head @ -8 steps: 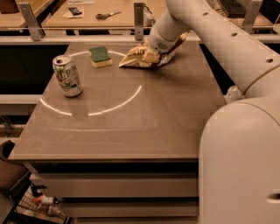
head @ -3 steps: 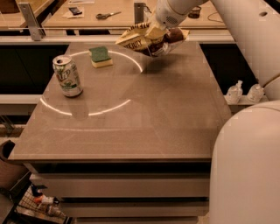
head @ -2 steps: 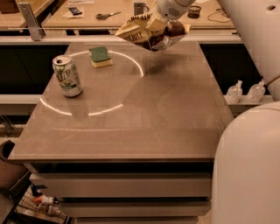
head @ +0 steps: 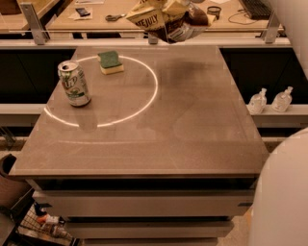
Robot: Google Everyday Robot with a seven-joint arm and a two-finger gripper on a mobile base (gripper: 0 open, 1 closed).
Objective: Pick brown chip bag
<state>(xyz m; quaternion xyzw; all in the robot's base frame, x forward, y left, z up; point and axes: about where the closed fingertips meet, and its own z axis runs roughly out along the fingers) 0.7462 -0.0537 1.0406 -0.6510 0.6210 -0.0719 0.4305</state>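
The brown chip bag (head: 163, 21) is a wrinkled tan-and-dark-brown foil bag with dark lettering. It hangs in the air above the far edge of the grey table (head: 192, 120), clear of the surface. My gripper (head: 179, 6) is at the top edge of the view, shut on the bag's upper part; most of it is cut off by the frame.
A green-and-white soda can (head: 73, 82) stands at the table's left. A green-and-yellow sponge (head: 110, 62) lies at the back left. Two clear pump bottles (head: 269, 100) stand on a ledge to the right. My white body (head: 284, 192) fills the lower right.
The gripper has lifted the chip bag off the table and raised it steadily toward the top of the view. The can and sponge have not moved.
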